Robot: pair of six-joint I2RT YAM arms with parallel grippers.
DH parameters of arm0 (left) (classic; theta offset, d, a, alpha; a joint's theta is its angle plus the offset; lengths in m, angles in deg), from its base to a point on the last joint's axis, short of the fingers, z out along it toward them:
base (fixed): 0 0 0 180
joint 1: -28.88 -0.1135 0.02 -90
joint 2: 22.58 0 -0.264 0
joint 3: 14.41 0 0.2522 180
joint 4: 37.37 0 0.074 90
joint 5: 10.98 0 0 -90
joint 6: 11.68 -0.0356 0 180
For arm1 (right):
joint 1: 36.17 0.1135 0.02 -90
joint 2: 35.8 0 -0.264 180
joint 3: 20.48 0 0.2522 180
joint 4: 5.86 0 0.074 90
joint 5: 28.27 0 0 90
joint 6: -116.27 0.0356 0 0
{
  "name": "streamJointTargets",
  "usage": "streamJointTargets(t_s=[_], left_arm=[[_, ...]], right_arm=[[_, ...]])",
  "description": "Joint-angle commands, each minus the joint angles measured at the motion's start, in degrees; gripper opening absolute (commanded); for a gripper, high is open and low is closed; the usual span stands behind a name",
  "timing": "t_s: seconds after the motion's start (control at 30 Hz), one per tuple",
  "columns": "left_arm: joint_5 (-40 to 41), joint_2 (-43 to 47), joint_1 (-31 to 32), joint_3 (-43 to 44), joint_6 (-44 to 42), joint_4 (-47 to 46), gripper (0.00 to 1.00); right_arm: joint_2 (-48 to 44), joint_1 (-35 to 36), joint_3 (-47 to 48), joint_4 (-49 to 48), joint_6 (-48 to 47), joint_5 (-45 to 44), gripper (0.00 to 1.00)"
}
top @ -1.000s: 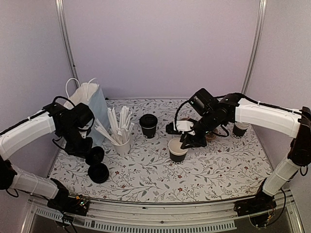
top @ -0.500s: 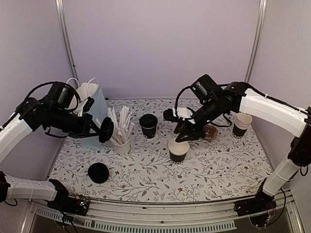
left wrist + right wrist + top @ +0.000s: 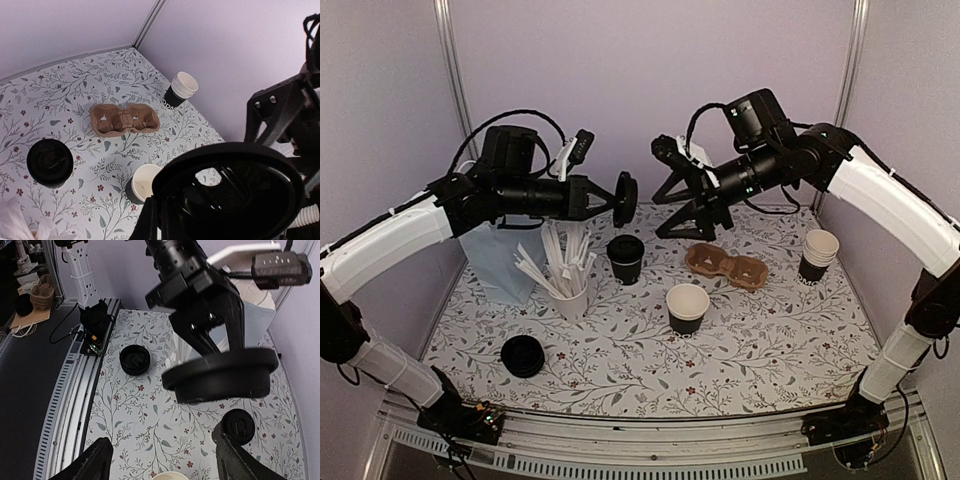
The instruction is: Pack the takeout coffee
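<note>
The scene contains one lidded black cup (image 3: 625, 258), one single unlidded cup (image 3: 687, 309), one stack of unlidded cups (image 3: 817, 256) whose number cannot be read, and one cardboard carrier (image 3: 725, 266) with two wells. There is one loose lid (image 3: 625, 199) raised above the table and one pile of lids (image 3: 523, 356), number not readable. Also present: one white cup (image 3: 572, 302) of white sticks (image 3: 565, 250), too many to count, and one paper bag (image 3: 495, 265).
</note>
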Motion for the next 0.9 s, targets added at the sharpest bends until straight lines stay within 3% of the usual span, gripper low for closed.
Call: streamJointTargets(t_s=[0.0, 0.23, 0.4, 0.5, 0.87], left_arm=[[-1.4, -3.9, 0.3, 3.4, -3.5, -12.4, 0.0], [-4.0, -5.7, -0.5, 1.9, -4.1, -20.8, 0.0], [-8.2, -6.3, -1.3, -1.0, 0.5, -28.4, 0.0], [-10.4, -6.7, -1.6, -2.7, 3.6, -32.3, 0.0], [-16.4, -8.2, -2.5, -7.8, 14.2, -46.0, 0.0]], right_arm=[[2.2, -1.2, 4.8, -1.5, 7.0, 8.1, 0.77], [1.3, -5.0, 2.7, -7.4, 13.2, 10.7, 0.83], [1.2, -5.4, 3.6, -10.2, 14.5, 8.6, 0.85], [1.7, -5.4, 4.9, -10.6, 14.1, 8.9, 0.99], [4.0, -4.6, 8.9, -13.7, 14.7, 7.1, 0.99]])
